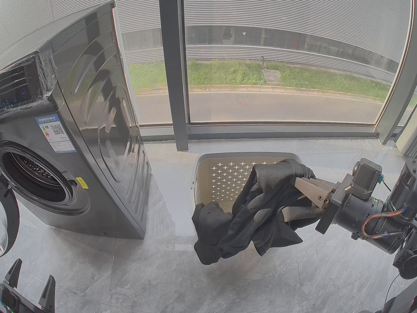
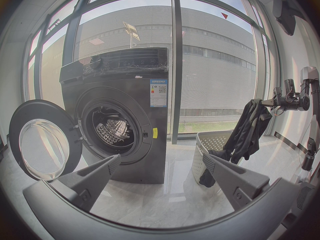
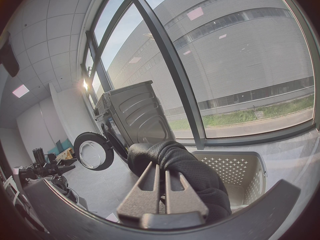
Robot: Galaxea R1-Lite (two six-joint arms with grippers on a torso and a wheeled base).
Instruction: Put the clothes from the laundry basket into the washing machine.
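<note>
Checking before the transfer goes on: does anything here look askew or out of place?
The dark garment, pinched in the right gripper, trails over the laundry basket's front rim, its tail hanging outside toward the floor. Crinkled plastic film wraps the washing machine's control panel.

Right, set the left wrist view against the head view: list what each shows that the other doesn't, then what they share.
Left wrist view alone: the washing machine front face-on, the whole round glass of its open door, and the dark garment with its lower end hanging outside the laundry basket wall. Head view alone: the machine's ribbed side panel and the basket's star-punched inside. Shared: machine, basket, the garment clamped in the right gripper, and the open left gripper.
</note>
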